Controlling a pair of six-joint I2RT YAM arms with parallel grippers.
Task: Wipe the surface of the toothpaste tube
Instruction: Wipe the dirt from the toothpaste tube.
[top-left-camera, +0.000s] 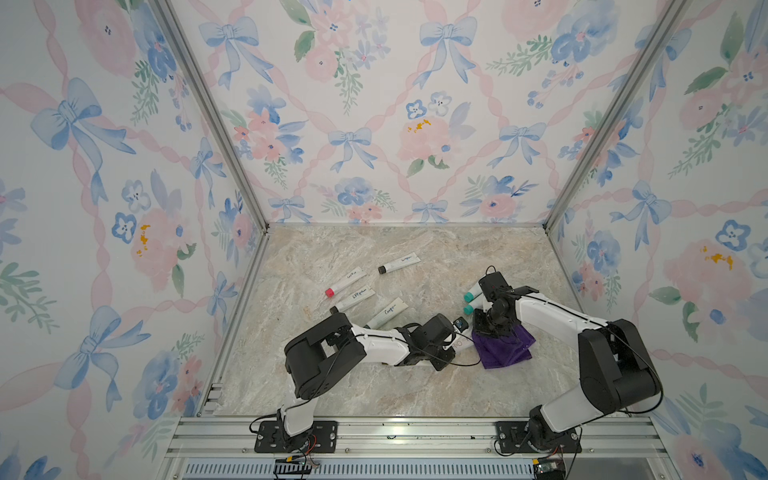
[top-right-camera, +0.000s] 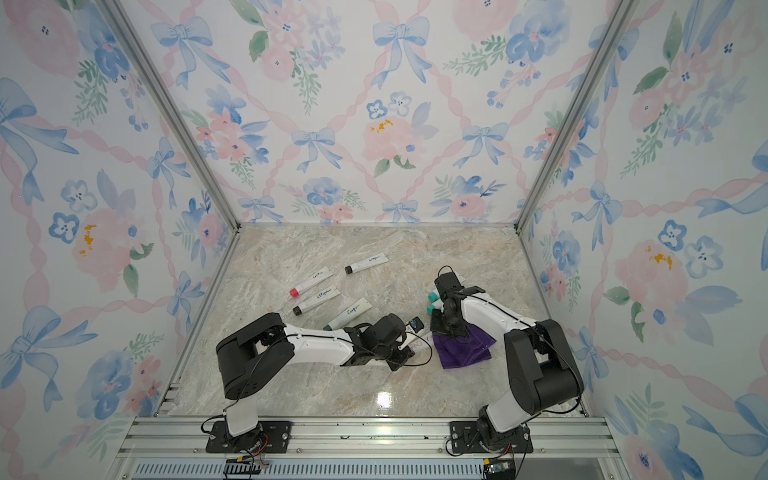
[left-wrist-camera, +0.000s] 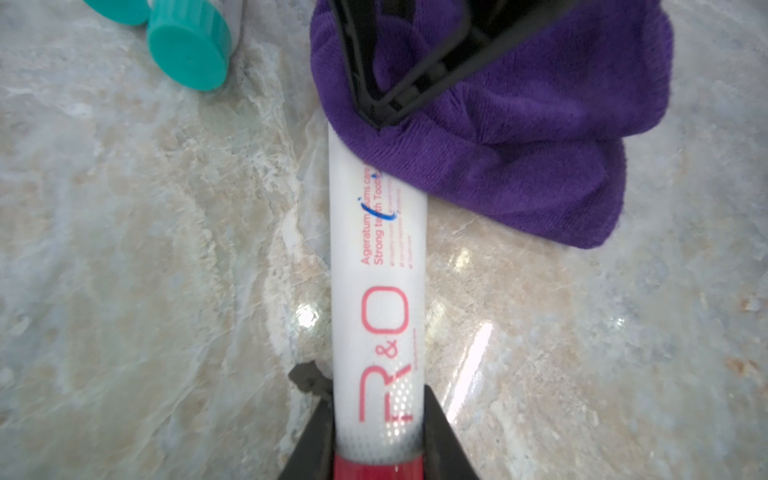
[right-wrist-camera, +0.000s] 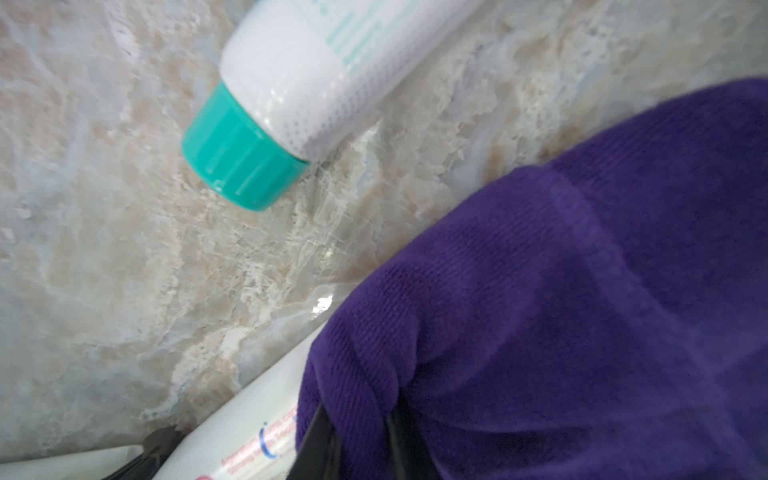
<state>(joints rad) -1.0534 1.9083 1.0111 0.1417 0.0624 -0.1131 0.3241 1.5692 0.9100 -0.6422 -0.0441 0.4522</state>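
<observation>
The toothpaste tube (left-wrist-camera: 378, 270) is white with red "R&O" lettering and a red cap, and it lies on the marble top. It carries a blue ink mark (left-wrist-camera: 376, 210). My left gripper (left-wrist-camera: 379, 399) is open around the tube's cap end. A purple cloth (left-wrist-camera: 519, 145) covers the tube's far end, and my right gripper (left-wrist-camera: 380, 114) is shut on a fold of it, pressing down onto the tube. In the right wrist view the cloth (right-wrist-camera: 582, 291) bunches between the jaws of the right gripper (right-wrist-camera: 359, 411), beside the tube (right-wrist-camera: 249, 428). In both top views the cloth (top-left-camera: 505, 349) (top-right-camera: 465, 351) lies between the two arms.
Two teal-capped tubes (top-left-camera: 471, 296) (top-left-camera: 469, 309) lie just behind the right wrist. Several more white tubes (top-left-camera: 345, 282) (top-left-camera: 399, 264) (top-left-camera: 353, 299) lie at the back left of the marble top (top-left-camera: 374, 386). Flowered walls with aluminium posts close in three sides.
</observation>
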